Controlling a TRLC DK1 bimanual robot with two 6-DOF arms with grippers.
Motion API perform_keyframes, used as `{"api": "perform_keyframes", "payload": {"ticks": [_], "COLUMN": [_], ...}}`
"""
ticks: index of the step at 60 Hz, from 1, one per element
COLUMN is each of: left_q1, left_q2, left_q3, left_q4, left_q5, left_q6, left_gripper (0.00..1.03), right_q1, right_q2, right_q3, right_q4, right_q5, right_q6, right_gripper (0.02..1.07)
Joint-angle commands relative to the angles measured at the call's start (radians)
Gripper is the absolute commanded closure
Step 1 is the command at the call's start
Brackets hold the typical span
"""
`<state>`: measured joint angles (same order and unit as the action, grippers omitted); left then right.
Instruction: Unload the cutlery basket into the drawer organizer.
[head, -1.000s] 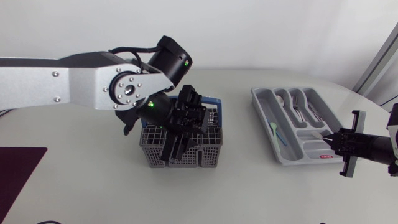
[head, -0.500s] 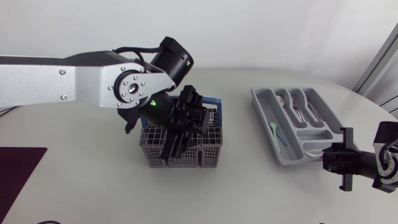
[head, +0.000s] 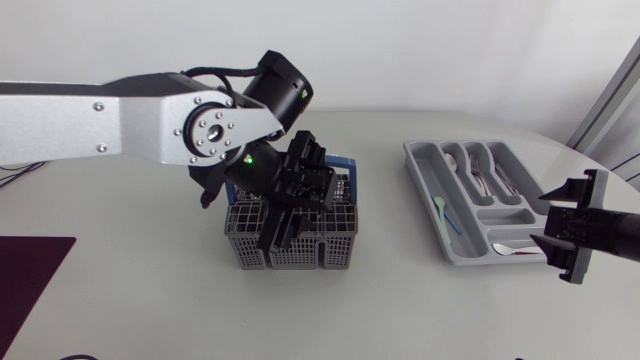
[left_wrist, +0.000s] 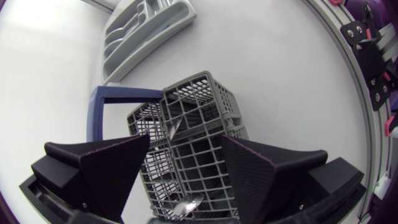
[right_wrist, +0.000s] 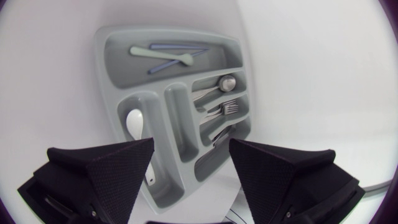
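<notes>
The grey cutlery basket (head: 335, 250) with a blue handle (head: 346, 165) stands at mid-table. My left gripper (head: 285, 232) hangs open right above it, its fingers (left_wrist: 112, 171) to either side of the basket (left_wrist: 199, 118), gripping nothing. A spoon (left_wrist: 186, 204) and another utensil (left_wrist: 174, 127) stand inside the basket. The grey drawer organizer (head: 425, 165) lies at the right with forks (right_wrist: 227, 109), a spoon (right_wrist: 227, 82) and knives in its slots. A spoon (head: 510, 247) lies in its nearest compartment. My right gripper (head: 550, 222) stands open and empty beside that end, with the spoon (right_wrist: 135, 121) ahead of it.
A pale green utensil (right_wrist: 165, 55) and a blue one lie in the organizer's long side slot (head: 440, 210). A dark mat (head: 25, 270) lies at the table's left edge. Bare table stretches between basket and organizer.
My right gripper has opened, leaving a spoon in the organizer's nearest compartment, and has drawn back to the right. My left arm has barely shifted above the basket.
</notes>
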<state>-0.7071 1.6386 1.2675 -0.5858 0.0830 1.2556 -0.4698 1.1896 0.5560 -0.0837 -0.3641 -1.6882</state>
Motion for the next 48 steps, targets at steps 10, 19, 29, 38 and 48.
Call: {"api": "perform_keyframes", "payload": {"ticks": [10, 19, 29, 38, 48], "left_q1": [-0.02, -0.031, -0.049, -0.06, -0.071], "left_q2": [0.064, 0.081, 0.084, 0.084, 0.069], "left_q3": [0.035, 0.036, 0.032, 0.016, -0.01], "left_q4": [0.001, 0.03, 0.05, 0.072, 0.101], "left_q5": [-0.069, -0.097, -0.127, -0.144, -0.155], "left_q6": [0.067, 0.079, 0.096, 0.1, 0.107], "left_gripper": [0.07, 0.11, 0.16, 0.22, 0.27], "right_q1": [0.105, 0.184, 0.253, 0.287, 0.296], "right_q2": [-0.101, -0.171, -0.24, -0.275, -0.289], "right_q3": [-0.005, -0.038, -0.071, -0.108, -0.134], "right_q4": [-0.128, -0.183, -0.222, -0.218, -0.209], "right_q5": [-0.045, -0.072, -0.09, -0.093, -0.096], "right_q6": [0.229, 0.344, 0.42, 0.446, 0.45], "right_gripper": [0.14, 0.14, 0.14, 0.14, 0.14]}}
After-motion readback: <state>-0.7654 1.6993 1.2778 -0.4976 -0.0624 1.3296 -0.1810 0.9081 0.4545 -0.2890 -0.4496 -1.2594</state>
